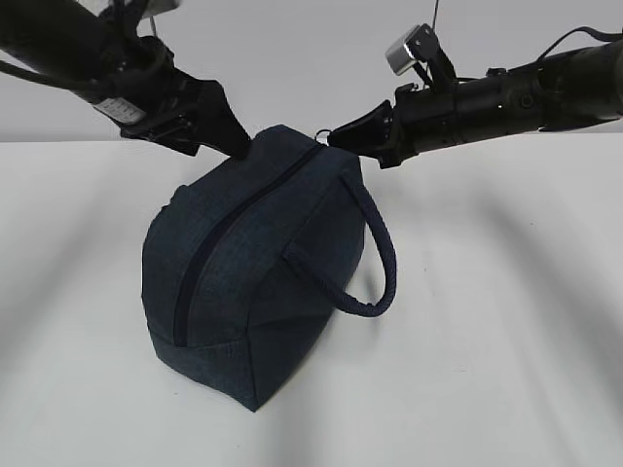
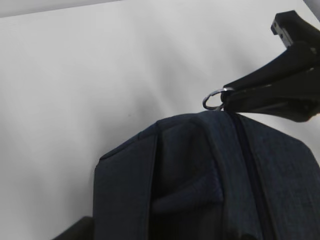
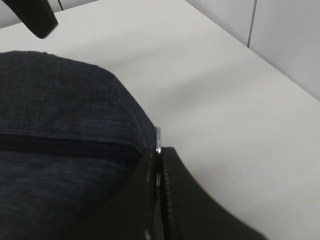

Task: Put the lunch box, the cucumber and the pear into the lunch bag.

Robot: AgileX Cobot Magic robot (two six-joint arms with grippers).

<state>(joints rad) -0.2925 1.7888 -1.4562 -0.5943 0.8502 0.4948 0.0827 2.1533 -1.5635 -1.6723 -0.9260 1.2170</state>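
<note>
Right gripper (image 1: 336, 137): jaws pressed together on the silver ring pull (image 2: 214, 99), upper middle of the exterior view, at the far end of the zip.
Left gripper (image 1: 232, 139): upper left of the exterior view, tips at the bag's far top corner; its jaws stand apart, but whether they pinch cloth there cannot be told, though a fingertip shows in front of the bag.
Ring pull: small, hard, shiny metal; likely to slip out of a loose pinch, so the flat clamp across it looks right.
Zip (image 1: 234, 226): closed along its whole visible run, from the far top corner down to the near lower end.
Lunch bag (image 1: 255, 282): dark navy cloth, centre of the exterior view, standing on the white table (image 1: 506, 370); one looped handle (image 1: 375, 263) hangs on its right side.
Handling: soft and light, judging by the sagging panels; it will probably drag along with the pull unless the far corner is pinned.
Where to hold: the ring for the zip, a firm fold of cloth or the handle for steadying.
Lunch box, cucumber, pear: not in any view.
Stage: bag not yet opened, nothing loaded, by my reading.
</note>
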